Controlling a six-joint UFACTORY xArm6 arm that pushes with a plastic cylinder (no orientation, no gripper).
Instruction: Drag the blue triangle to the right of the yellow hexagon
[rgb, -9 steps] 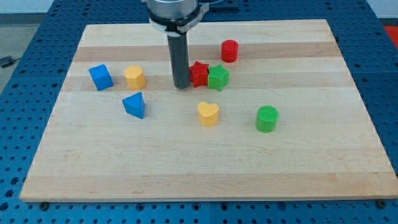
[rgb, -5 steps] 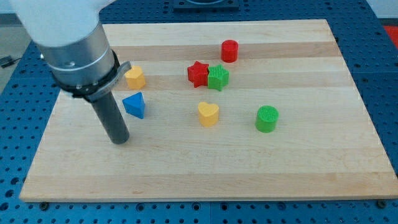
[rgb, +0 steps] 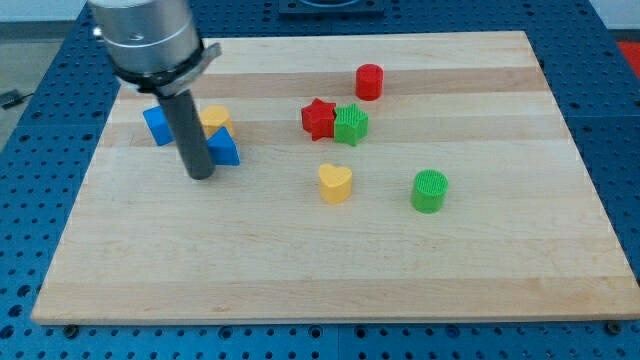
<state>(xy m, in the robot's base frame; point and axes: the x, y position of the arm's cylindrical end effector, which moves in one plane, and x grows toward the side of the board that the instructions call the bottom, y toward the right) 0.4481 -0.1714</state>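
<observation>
The blue triangle (rgb: 224, 148) lies on the wooden board (rgb: 330, 240), touching the lower right of the yellow hexagon (rgb: 214, 119). My tip (rgb: 200, 174) rests on the board at the triangle's lower left side, against it. The rod hides part of the triangle and part of the hexagon.
A blue cube (rgb: 156, 124) sits left of the rod. A red star (rgb: 318, 118) and green star (rgb: 351, 125) touch near the middle. A red cylinder (rgb: 370, 81) is above them. A yellow heart (rgb: 335, 183) and green cylinder (rgb: 430, 191) lie lower right.
My tip swung from beside the red star to the lower left, then moved up against the blue triangle. The triangle slid up and right to the yellow hexagon.
</observation>
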